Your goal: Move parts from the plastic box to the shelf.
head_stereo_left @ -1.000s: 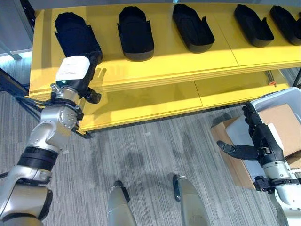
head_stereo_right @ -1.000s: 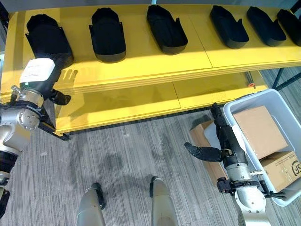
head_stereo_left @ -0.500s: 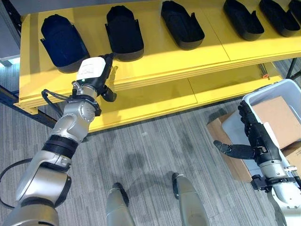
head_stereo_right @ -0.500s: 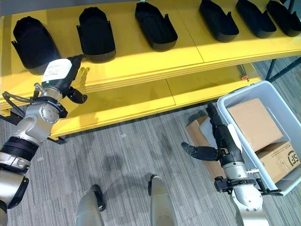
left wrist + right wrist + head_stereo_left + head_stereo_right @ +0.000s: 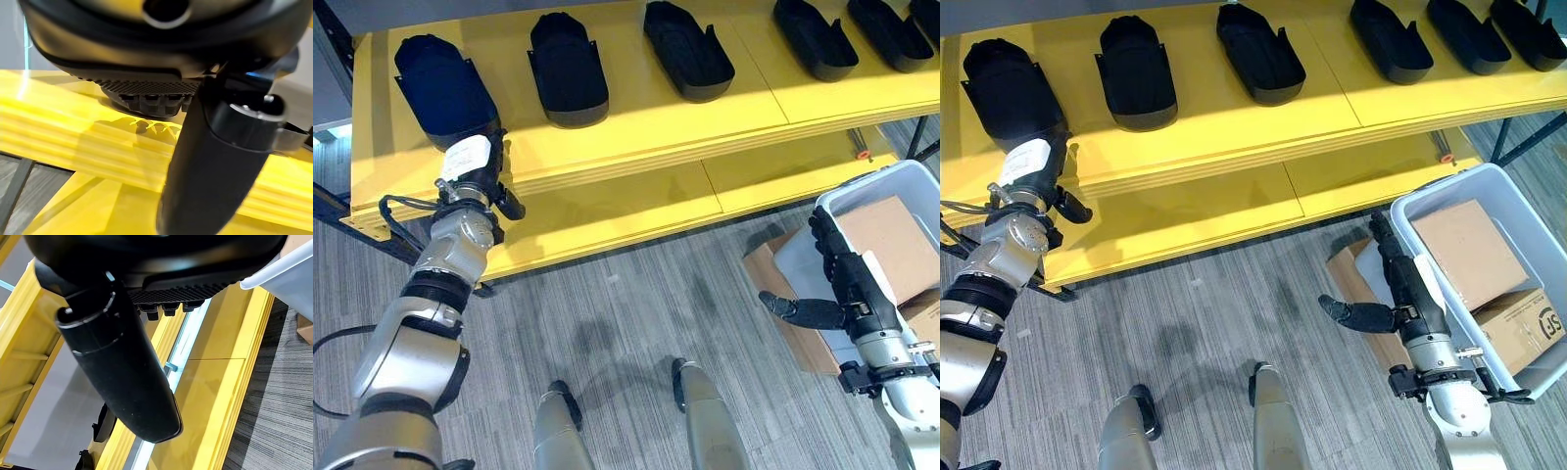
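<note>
The yellow two-tier metal shelf (image 5: 636, 132) serves as the reference. Black moulded plastic parts (image 5: 568, 69) lie in a row along its top tier, spaced apart. The left hand (image 5: 470, 171) is at the front edge of that tier, just below the leftmost part (image 5: 443, 90); its fingers are spread. The grey plastic box (image 5: 1449, 196) stands on the floor at the right end of the shelf and contains brown cardboard cartons (image 5: 1469, 250). The right hand (image 5: 1400, 294) hangs beside the box's left wall, fingers straight, thumb spread, holding nothing
</note>
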Motion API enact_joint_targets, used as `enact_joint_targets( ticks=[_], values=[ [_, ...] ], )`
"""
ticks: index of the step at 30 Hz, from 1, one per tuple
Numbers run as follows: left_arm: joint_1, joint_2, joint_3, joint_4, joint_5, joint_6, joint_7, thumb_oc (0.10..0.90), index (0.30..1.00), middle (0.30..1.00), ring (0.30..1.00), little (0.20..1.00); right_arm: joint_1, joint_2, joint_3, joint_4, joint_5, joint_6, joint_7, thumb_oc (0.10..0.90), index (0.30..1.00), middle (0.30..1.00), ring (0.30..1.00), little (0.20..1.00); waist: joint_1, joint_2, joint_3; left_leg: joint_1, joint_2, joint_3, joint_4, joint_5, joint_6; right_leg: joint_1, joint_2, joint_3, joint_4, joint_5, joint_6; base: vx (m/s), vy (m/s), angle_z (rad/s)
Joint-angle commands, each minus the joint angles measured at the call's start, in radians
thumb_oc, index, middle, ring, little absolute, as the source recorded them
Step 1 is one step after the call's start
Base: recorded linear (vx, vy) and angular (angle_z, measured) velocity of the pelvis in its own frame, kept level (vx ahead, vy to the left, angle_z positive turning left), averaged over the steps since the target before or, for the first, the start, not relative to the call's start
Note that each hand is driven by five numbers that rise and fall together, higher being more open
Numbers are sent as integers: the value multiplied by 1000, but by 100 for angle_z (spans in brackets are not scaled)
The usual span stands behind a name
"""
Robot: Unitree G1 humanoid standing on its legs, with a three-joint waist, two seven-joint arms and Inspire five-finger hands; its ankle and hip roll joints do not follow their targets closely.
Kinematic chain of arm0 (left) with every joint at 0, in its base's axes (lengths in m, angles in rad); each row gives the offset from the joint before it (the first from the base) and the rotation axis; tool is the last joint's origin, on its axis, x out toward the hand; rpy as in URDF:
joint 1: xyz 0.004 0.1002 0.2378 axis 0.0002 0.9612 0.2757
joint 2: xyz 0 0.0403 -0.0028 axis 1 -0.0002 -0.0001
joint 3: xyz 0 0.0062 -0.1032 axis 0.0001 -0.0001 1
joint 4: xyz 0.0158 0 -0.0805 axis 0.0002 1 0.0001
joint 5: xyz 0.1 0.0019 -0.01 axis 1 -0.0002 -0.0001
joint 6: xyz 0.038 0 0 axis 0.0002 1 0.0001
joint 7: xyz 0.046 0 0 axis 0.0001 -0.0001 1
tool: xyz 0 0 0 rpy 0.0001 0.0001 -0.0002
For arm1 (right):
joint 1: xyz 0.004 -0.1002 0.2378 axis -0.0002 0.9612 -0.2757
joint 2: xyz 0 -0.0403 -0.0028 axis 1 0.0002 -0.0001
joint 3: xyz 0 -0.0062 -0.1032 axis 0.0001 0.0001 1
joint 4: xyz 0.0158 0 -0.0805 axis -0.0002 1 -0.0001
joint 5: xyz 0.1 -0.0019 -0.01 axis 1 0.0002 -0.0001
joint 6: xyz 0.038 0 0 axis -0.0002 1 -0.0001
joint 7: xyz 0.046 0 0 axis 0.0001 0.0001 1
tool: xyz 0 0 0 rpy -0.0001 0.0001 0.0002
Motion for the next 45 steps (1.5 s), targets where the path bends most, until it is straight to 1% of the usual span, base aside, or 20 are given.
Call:
enact_joint_targets(
  ticks=[1,2,3,4,14,26,27,28,29,30,31,32,33,34,35,36,37,39,40,45],
  values=[
    [-151,59,-18,45,-21,-41,78,900,1000,1000,1000,1000,-10,-53,-55,-114,60,-117,-44,900,1000,1000,1000,1000,-15,9,-94,37,17,-53,-51,18,30,78,-33,-5,-53,63,-7,82,10,-2],
    [-162,66,-20,81,-28,-42,77,900,1000,1000,1000,1000,-7,-54,-57,-119,61,-120,-42,900,1000,1000,1000,1000,-16,9,-93,36,19,-52,-50,18,29,77,-34,-3,-52,64,-6,0,11,-4],
    [-164,67,-21,82,-28,-43,77,900,1000,1000,1000,1000,-8,-53,-57,-119,62,-121,-42,900,1000,1000,1000,1000,-15,8,-90,25,18,-49,-54,42,37,67,-34,-5,-57,84,-12,0,0,0],
    [-169,70,-26,95,-27,-42,77,900,1000,1000,1000,1000,-6,-56,-56,-119,64,-121,-40,900,1000,1000,1000,1000,-16,8,-93,35,19,-51,-50,18,29,76,-33,-3,-51,64,-6,0,0,0],
    [-212,98,-48,179,-45,-45,73,900,1000,1000,1000,1000,11,-63,-67,-117,71,-133,-42,900,1000,1000,1000,1000,-18,5,-93,38,19,-50,-47,17,28,71,-33,2,-48,65,-3,8,1,0],
    [-221,131,-53,197,-40,-43,71,900,1000,1000,1000,1000,21,-62,-75,-117,75,-139,-40,900,1000,1000,1000,1000,-13,5,-95,41,20,-50,-50,20,26,79,-34,-1,-48,64,-3,-7,0,0],
    [-223,133,-53,197,-39,-43,71,900,1000,1000,1000,1000,19,-61,-74,-119,75,-139,-40,900,1000,1000,1000,1000,-13,5,-92,30,19,-47,-56,46,34,69,-35,-4,-55,87,-9,-85,-4,1],
    [-221,135,-54,198,-38,-42,70,900,1000,1000,1000,1000,20,-60,-74,-120,79,-139,-39,900,1000,1000,1000,1000,-12,6,-92,30,19,-47,-56,47,34,70,-35,-4,-55,87,-9,0,0,0],
    [-219,136,-55,198,-36,-42,68,900,1000,1000,1000,1000,21,-61,-73,-120,80,-137,-36,900,1000,1000,1000,1000,-12,7,-95,41,19,-51,-53,24,26,80,-35,-3,-50,66,-4,0,0,0],
    [-218,137,-53,199,-37,-42,67,900,1000,1000,1000,1000,20,-61,-74,-120,80,-136,-35,900,1000,1000,1000,1000,-11,6,-92,31,18,-47,-58,48,34,70,-35,-5,-55,87,-9,74,0,3],
    [-217,137,-53,200,-37,-42,66,900,1000,1000,1000,1000,21,-62,-73,-120,80,-136,-35,900,1000,1000,1000,1000,-11,7,-95,41,19,-50,-53,24,26,80,-35,-3,-50,66,-4,0,0,0],
    [-211,142,-51,200,-35,-41,64,900,1000,1000,1000,1000,19,-64,-72,-119,78,-135,-35,900,1000,1000,1000,1000,-9,7,-95,41,18,-51,-54,24,26,81,-35,-3,-51,67,-3,0,0,0],
    [-209,149,-47,201,-34,-41,63,900,1000,1000,1000,1000,19,-64,-73,-119,78,-135,-35,900,1000,1000,1000,1000,-8,7,-91,31,18,-47,-60,50,34,71,-35,-5,-56,87,-9,-85,5,0],
    [-208,150,-46,200,-35,-41,63,900,1000,1000,1000,1000,19,-64,-74,-119,77,-136,-35,900,1000,1000,1000,1000,-7,7,-91,31,18,-47,-59,50,34,71,-35,-5,-55,88,-9,0,0,0],
    [-206,155,-44,205,-36,-40,62,900,1000,1000,1000,1000,20,-64,-73,-117,77,-135,-35,900,1000,1000,1000,1000,-7,8,-95,41,18,-50,-56,26,26,80,-35,-4,-50,67,-4,0,0,0],
    [-205,160,-45,206,-36,-40,62,900,1000,1000,1000,1000,21,-65,-75,-118,76,-135,-35,900,1000,1000,1000,1000,-7,8,-91,32,17,-47,-61,50,35,70,-36,-6,-55,88,-9,74,5,1],
    [-205,164,-47,209,-34,-40,61,900,1000,1000,1000,1000,23,-66,-75,-118,77,-134,-34,900,1000,1000,1000,1000,-7,8,-94,42,18,-50,-57,26,27,80,-36,-4,-51,68,-3,0,0,0],
    [-205,167,-47,213,-33,-40,60,900,1000,1000,1000,1000,23,-68,-74,-116,77,-134,-31,900,1000,1000,1000,1000,-5,8,-92,42,17,-50,-52,24,27,81,-36,-4,-49,66,-2,-5,4,0],
    [-205,170,-47,212,-32,-39,59,900,1000,1000,1000,1000,23,-67,-75,-117,77,-134,-31,900,1000,1000,1000,1000,-5,8,-90,31,16,-47,-59,49,35,70,-37,-6,-54,88,-8,-81,6,-1],
    [-198,186,-45,212,-24,-39,56,900,1000,1000,1000,1000,22,-68,-76,-118,78,-135,-27,900,1000,1000,1000,1000,-2,8,-88,32,15,-47,-59,49,36,73,-38,-8,-56,89,-8,-1,2,1]
  ],
)
